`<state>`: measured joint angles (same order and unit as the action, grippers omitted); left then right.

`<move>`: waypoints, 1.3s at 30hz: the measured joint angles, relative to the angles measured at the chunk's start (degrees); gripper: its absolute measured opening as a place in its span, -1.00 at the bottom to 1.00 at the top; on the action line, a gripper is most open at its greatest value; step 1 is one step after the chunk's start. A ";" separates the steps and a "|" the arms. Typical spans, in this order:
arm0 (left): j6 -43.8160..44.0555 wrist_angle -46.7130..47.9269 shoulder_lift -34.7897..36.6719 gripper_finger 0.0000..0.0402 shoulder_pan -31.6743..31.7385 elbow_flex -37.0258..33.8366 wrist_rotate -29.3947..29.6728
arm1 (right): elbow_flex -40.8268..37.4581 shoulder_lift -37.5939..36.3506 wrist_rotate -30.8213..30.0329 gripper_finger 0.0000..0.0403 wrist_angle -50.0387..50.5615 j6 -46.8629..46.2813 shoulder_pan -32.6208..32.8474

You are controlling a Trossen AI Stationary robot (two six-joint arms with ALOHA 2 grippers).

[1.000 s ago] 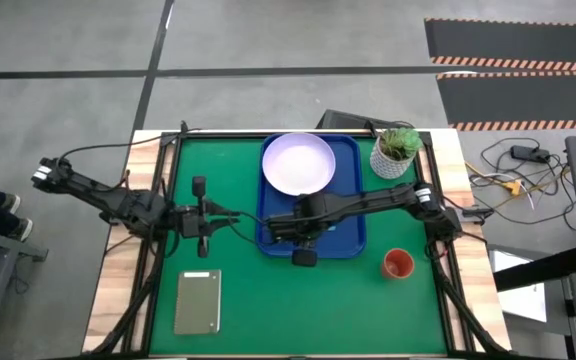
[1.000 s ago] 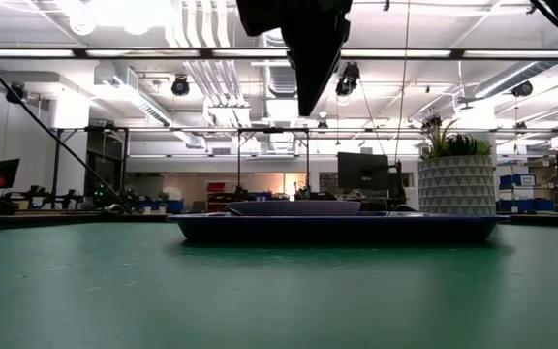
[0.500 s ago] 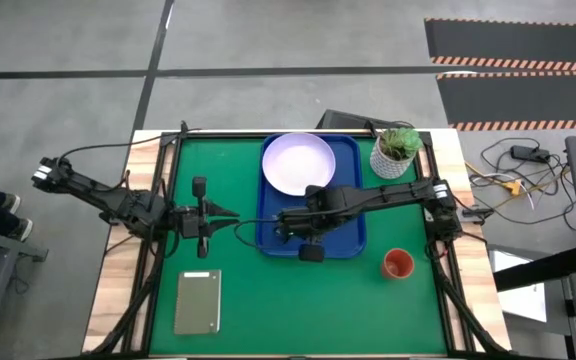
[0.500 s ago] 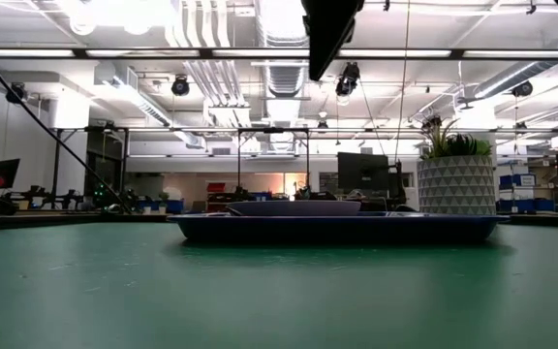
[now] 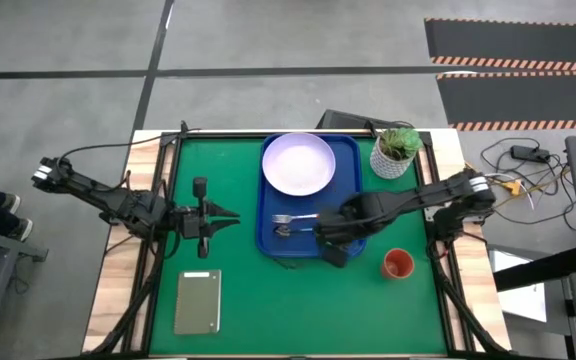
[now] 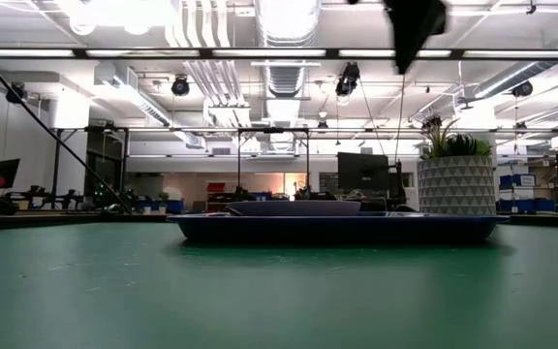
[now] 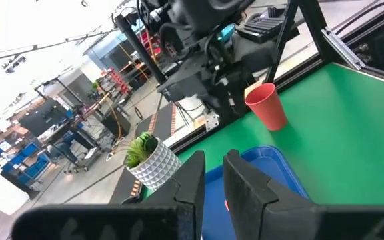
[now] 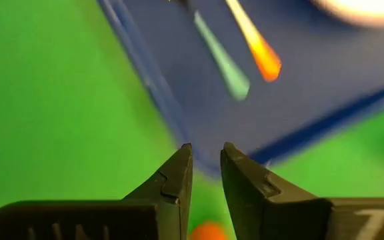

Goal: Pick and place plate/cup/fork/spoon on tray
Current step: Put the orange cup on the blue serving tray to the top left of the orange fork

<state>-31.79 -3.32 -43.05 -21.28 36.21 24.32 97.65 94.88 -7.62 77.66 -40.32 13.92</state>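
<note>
Now fork (image 5: 295,216) and spoon (image 5: 294,231) (side by side) on tray (image 5: 353,196)

I am seeing a potted plant (image 5: 396,150) standing at the mat's far corner and a grey slab (image 5: 198,301) lying near me.

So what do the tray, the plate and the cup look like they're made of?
Tray: probably plastic, with a dark blue moulded rim and rounded corners. Plate: smooth pale lavender; plastic or glazed ceramic, can't tell which. Cup: likely plastic, with thin matte red-orange walls.
</note>
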 joint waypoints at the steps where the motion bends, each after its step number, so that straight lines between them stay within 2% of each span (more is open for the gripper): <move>1: 0.02 -0.12 -0.06 -0.82 0.00 0.00 0.00 | -1.60 -1.25 0.73 -0.66 0.01 -3.10 0.76; 8: -0.02 0.00 -0.32 -0.82 0.00 0.00 0.00 | -11.98 -10.77 2.96 -0.66 -0.19 -24.57 7.48; 13: -0.02 -0.01 -0.41 -0.82 0.00 0.00 0.02 | -17.77 -16.18 7.63 -0.66 -0.37 -40.37 11.82; 19: -0.02 -0.11 -0.41 -0.82 0.00 0.00 0.10 | -20.60 -17.30 11.30 -0.66 -1.03 -48.83 15.60; 23: -0.02 -0.08 -0.41 -0.82 0.00 0.00 0.17 | -22.32 -17.19 11.89 -0.61 -2.57 -49.99 16.10; 33: -0.02 -0.06 -0.43 -0.82 0.00 0.00 0.17 | -26.20 -17.04 12.13 -0.24 -3.38 -49.26 16.08; 39: -0.02 -0.04 -0.43 -0.82 0.00 0.00 0.17 | -30.44 -17.04 12.15 -0.19 -5.34 -47.80 16.08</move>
<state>-31.81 -3.36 -43.48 -21.28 36.21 24.49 67.21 77.84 4.54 72.32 -88.12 30.00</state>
